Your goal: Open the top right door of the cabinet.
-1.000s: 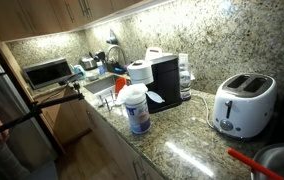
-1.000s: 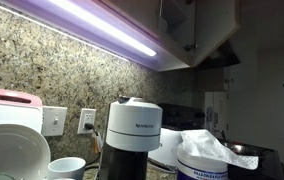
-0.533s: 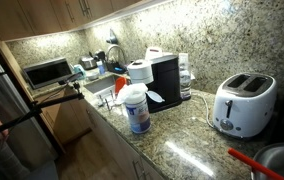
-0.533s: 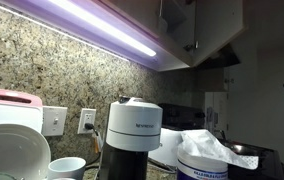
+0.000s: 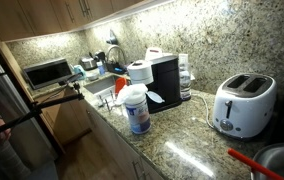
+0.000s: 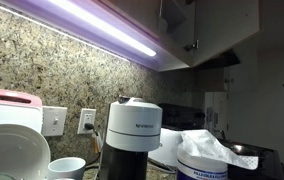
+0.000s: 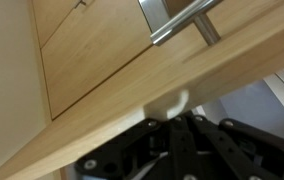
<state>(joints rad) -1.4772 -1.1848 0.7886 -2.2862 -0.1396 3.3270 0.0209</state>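
**Closed fingers at the cabinet door's edge**

In the wrist view we see the gripper (image 7: 172,118) with its fingers pressed together. The brown wooden cabinet (image 7: 92,60) fills the picture beyond them. One door edge runs slantwise just past the fingertips, and the silver bar handle (image 7: 182,22) lies farther off. We cannot tell whether anything is pinched.

In an exterior view the cabinet hangs above the coffee machine (image 6: 132,135), over a bright light strip (image 6: 102,25). The machine stands on a speckled granite counter (image 5: 182,140) with 1 wipes tub (image 5: 135,110) just in front. A white toaster (image 5: 242,105) sits well apart on one side, and the faucet (image 5: 112,55) is on the opposite side.
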